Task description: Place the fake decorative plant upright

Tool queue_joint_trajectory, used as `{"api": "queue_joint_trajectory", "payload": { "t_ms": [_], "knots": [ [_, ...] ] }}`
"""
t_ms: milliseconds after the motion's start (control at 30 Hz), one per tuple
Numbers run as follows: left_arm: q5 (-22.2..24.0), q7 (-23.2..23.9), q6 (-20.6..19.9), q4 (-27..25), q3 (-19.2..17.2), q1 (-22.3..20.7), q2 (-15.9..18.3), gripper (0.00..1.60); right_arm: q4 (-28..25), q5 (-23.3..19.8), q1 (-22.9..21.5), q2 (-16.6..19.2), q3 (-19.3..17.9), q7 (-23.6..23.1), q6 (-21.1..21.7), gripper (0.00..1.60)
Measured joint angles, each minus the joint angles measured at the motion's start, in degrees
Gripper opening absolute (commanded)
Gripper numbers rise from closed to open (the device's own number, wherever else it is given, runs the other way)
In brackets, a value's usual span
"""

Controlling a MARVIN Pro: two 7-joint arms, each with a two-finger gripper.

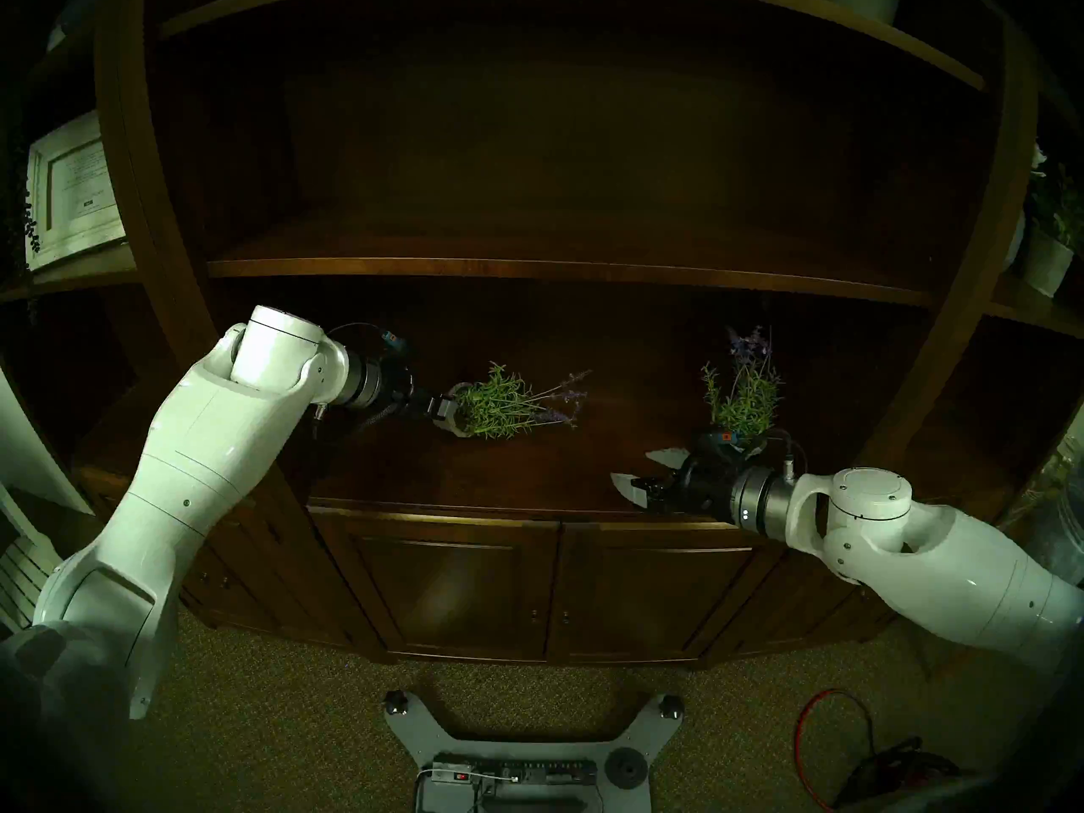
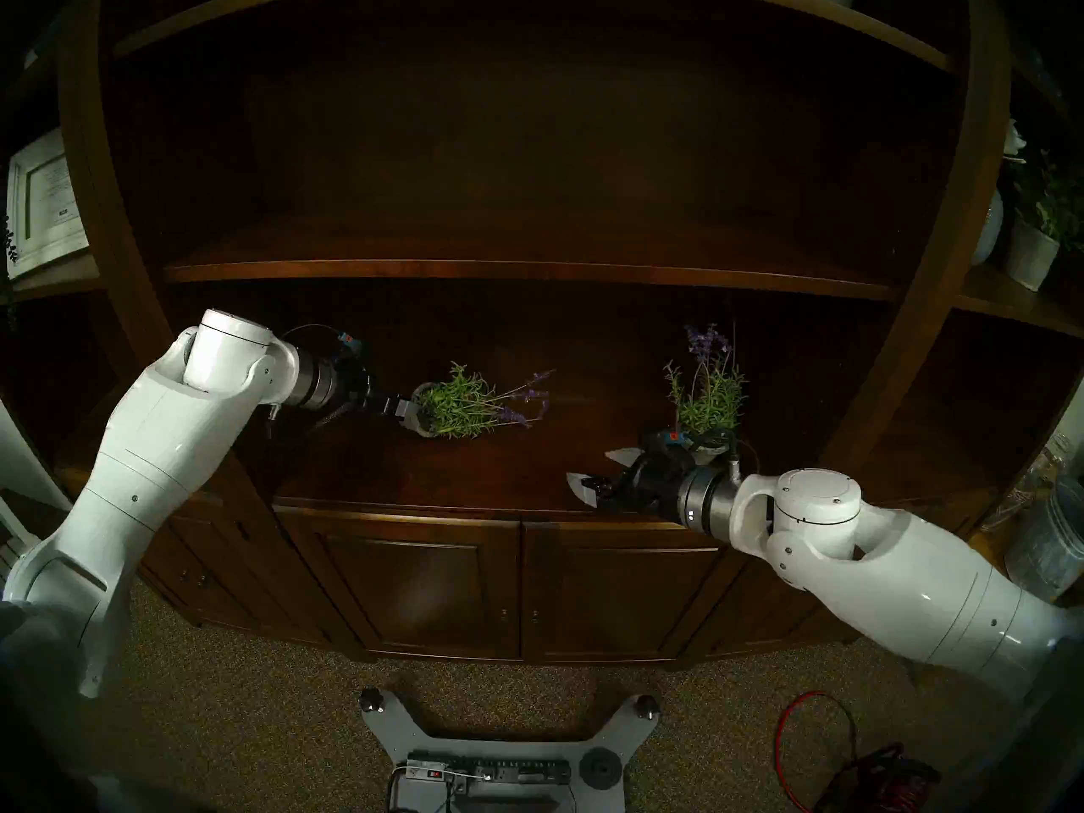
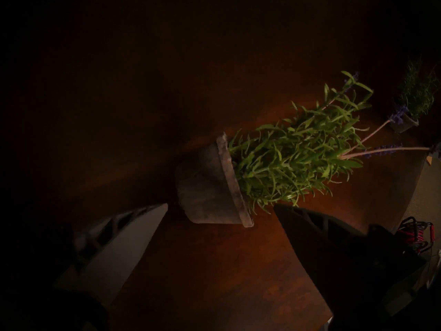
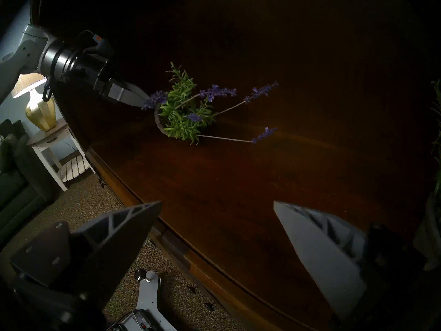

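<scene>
The left gripper [image 3: 220, 205] stands with its jaws spread wide and nothing held, one tip by the base of the toppled pot [image 3: 207, 187] and the other beyond its rim by the leaves, without touching it, as far as the wrist view shows. From there the fallen lavender plant [image 1: 516, 407] runs straight away from the arm: pot bottom toward it, rim and green leaves beyond, purple flower stalks farthest out, pointing along the cabinet shelf [image 1: 446, 483] toward its right end. So the long axis lies nearly in line with the left arm's reach, roughly parallel to the shelf's front edge and well back from it. The right gripper [image 1: 636, 471], also wide open and empty, hovers near the front edge, well apart from the fallen pot and just in front of a second lavender plant [image 1: 742, 395] that already stands upright. The left arm is plainly nearer.
</scene>
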State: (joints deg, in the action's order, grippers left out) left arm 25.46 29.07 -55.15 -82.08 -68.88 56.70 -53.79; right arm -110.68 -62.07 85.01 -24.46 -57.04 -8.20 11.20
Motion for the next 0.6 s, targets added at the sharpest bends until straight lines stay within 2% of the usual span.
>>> {"api": "queue_joint_trajectory", "payload": {
  "t_ms": [600],
  "knots": [
    [4.06,-4.63,0.0,1.46,2.3,-1.74,0.39,1.6,-0.01,0.0,0.0,0.0,0.0,0.0,0.0,1.6]
  ]
}}
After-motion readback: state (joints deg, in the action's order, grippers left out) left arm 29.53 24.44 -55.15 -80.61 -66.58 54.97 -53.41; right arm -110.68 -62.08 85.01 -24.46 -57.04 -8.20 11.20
